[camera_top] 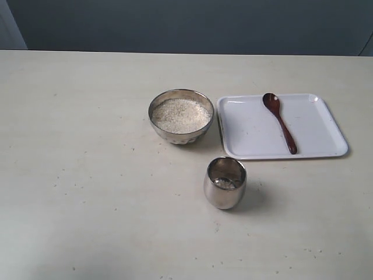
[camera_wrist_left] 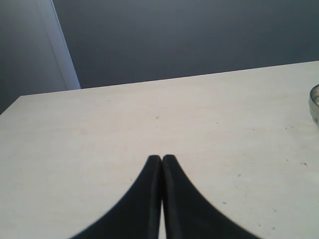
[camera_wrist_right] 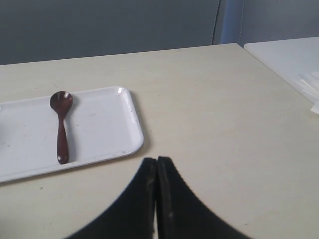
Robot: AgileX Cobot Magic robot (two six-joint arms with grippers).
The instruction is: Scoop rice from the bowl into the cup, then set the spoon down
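The silver bowl (camera_top: pixel 180 116) stands mid-table, filled with pale rice (camera_top: pixel 180 114). In front of it, slightly to the right, is the steel cup (camera_top: pixel 225 182) with a little rice at its bottom. The dark wooden spoon (camera_top: pixel 280 121) lies on the white tray (camera_top: pixel 326 131) right of the bowl; the right wrist view shows the spoon (camera_wrist_right: pixel 61 124) on the tray (camera_wrist_right: pixel 114 127) too. Neither arm appears in the exterior view. My left gripper (camera_wrist_left: pixel 161 158) is shut on nothing over bare table, with the bowl's rim (camera_wrist_left: pixel 314 102) at the frame edge. My right gripper (camera_wrist_right: pixel 157 160) is shut and empty, near the tray's corner.
The cream table (camera_top: pixel 87 175) carries scattered rice grains near the cup and the front edge. A dark wall runs behind the table's far edge. A second white surface (camera_wrist_right: pixel 289 59) adjoins the table in the right wrist view.
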